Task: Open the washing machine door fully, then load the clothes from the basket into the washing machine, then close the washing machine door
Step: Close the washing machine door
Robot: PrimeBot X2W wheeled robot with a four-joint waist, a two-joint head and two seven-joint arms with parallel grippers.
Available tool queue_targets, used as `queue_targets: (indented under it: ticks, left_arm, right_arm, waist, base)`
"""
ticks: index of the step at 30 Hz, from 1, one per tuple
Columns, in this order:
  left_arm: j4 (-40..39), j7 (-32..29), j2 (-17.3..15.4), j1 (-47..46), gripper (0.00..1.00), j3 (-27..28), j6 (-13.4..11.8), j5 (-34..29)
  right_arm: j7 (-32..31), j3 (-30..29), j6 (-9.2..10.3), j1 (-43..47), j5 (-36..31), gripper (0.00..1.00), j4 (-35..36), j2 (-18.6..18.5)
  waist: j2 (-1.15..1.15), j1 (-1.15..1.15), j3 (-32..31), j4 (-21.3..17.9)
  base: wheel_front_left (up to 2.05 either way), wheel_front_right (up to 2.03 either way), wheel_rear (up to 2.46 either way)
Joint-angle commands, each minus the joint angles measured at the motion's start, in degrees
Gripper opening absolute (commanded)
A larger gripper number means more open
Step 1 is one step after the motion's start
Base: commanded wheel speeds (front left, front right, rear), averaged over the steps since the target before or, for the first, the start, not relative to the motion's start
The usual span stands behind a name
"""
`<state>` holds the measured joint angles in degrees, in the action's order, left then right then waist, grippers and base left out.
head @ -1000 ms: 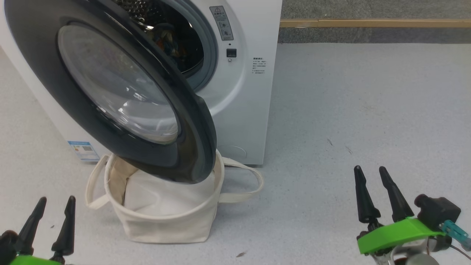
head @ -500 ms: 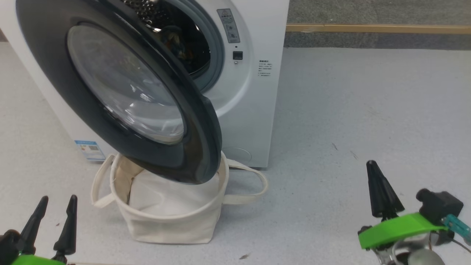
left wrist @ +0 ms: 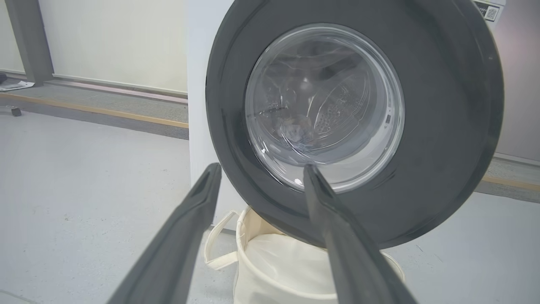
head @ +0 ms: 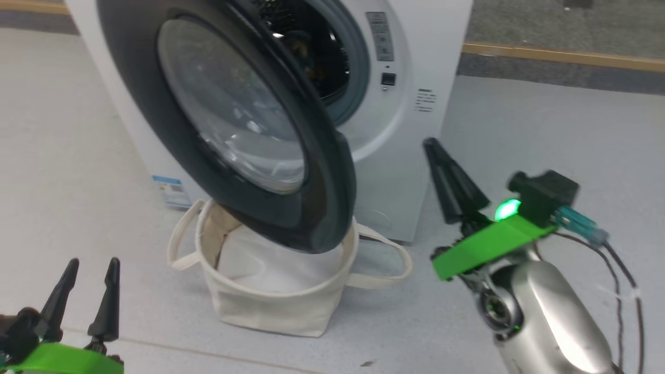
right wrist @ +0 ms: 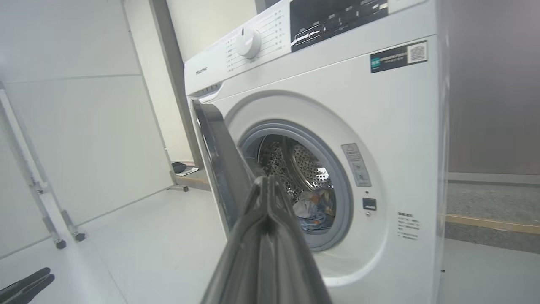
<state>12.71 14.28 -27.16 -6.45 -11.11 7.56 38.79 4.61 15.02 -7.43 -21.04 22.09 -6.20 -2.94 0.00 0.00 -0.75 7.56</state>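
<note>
Step seems door closing: clothes (right wrist: 314, 209) sit in the washer (head: 395, 171).
Jaws clenched and empty, the right gripper (head: 436, 156) should push the door (left wrist: 443, 126); left gripper (head: 93, 265) jaws released.

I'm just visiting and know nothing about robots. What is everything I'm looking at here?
washing machine: one, white, standing on the floor.
washing machine door: one, black rim with clear glass, swung open above the basket.
clothes: number unclear, blue and pale, inside the drum.
basket: one, cream-white, on the floor under the door.
sheet: one, white, inside the basket.
sticker: one, blue, low on the washer's side.
dial: one, white, on the washer's top panel.
floor: pale grey, all around.
left gripper: one, dark fingers apart, lower left of the head view.
right gripper: one, dark fingers pressed together, raised to the right of the door.
</note>
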Motion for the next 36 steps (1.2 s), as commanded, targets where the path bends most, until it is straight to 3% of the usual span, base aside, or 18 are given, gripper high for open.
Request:
queue_targets:
  ticks: [1,9,18,29,36]
  left_arm:
    - [-1.1,0.7,-1.3,-3.9,1.00,2.1,-0.1,-0.4]
    - [0.5,0.7,-0.4,-8.9,1.00,-2.6,-0.1,0.1]
    - [1.5,0.7,0.8,-13.5,1.00,-5.8,-0.1,0.9]
    - [0.9,0.7,1.1,-14.3,1.00,-6.6,-0.1,1.0]
    - [0.0,0.7,1.4,-14.3,1.00,-6.6,-0.1,1.0]
  right_arm:
    - [0.0,2.9,-0.06,-4.0,1.2,0.00,1.2,0.1]
    - [2.0,13.4,-0.06,-11.6,8.1,0.00,-5.9,0.1]
    - [6.5,21.8,-0.06,-15.7,18.1,0.00,-20.1,0.1]
    - [10.3,20.2,-0.06,-20.5,26.5,0.00,-35.6,0.1]
    - [10.4,15.7,-0.06,-25.3,24.8,0.00,-41.8,0.1]
  waist:
    - [0.00,0.00,0.1,2.0]
    - [0.00,0.00,1.3,7.9]
    - [0.00,0.00,3.4,12.1]
    - [0.00,0.00,5.5,12.2]
    - [0.00,0.00,7.1,11.4]
  base:
    - [0.00,0.00,0.00]
    - [0.00,0.00,0.00]
    - [0.00,0.00,0.00]
    - [0.00,0.00,0.00]
    - [0.00,0.00,0.00]
